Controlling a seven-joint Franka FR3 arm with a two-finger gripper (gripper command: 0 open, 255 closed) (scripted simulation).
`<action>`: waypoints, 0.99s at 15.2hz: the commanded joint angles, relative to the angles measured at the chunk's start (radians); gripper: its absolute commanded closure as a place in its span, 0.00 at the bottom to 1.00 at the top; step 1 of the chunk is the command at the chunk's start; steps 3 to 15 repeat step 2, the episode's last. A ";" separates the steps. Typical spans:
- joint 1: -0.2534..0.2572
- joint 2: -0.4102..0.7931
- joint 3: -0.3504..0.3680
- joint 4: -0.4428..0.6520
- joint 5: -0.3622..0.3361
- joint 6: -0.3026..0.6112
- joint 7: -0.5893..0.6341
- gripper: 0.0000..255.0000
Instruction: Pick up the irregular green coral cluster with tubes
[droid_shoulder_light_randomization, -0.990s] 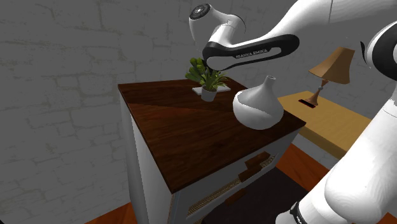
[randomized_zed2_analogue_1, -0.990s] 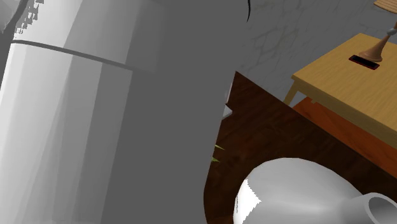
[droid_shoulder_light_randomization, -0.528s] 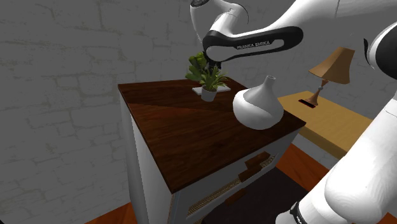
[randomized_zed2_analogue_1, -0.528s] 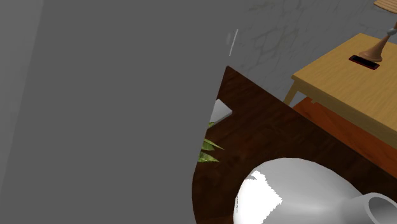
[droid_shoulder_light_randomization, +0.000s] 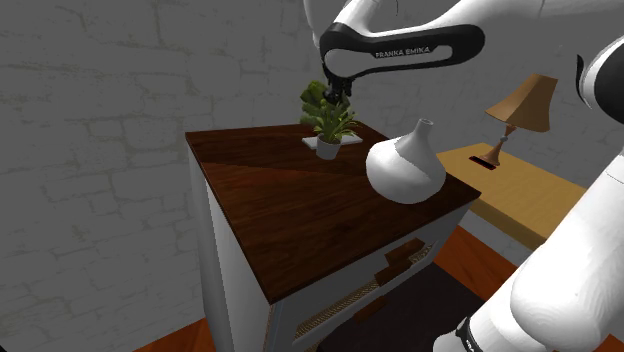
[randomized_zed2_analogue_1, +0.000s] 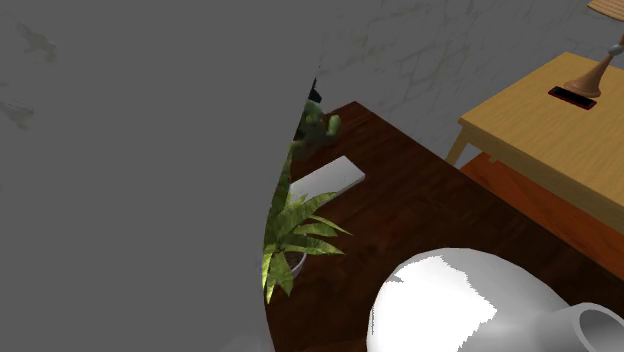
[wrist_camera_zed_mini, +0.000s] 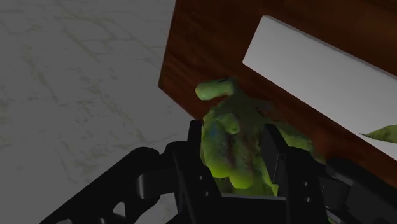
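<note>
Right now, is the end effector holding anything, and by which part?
Yes: the end effector holds the green coral, its fingers clasping the lower body from both sides; the upper tube pokes out past them.

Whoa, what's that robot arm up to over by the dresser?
The white arm's black gripper is shut on a lumpy green coral cluster, clasping it between its two fingers. The coral hangs in the air over the far corner of the dark wooden dresser top, above a small potted plant. A big white vase stands untouched nearer the arm's stand.
</note>
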 joint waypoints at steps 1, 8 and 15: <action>0.001 -0.001 0.001 0.018 0.001 -0.009 -0.009 1.00; 0.001 -0.001 0.001 0.018 0.001 -0.009 -0.009 1.00; 0.001 -0.001 0.001 0.018 0.001 -0.009 -0.009 1.00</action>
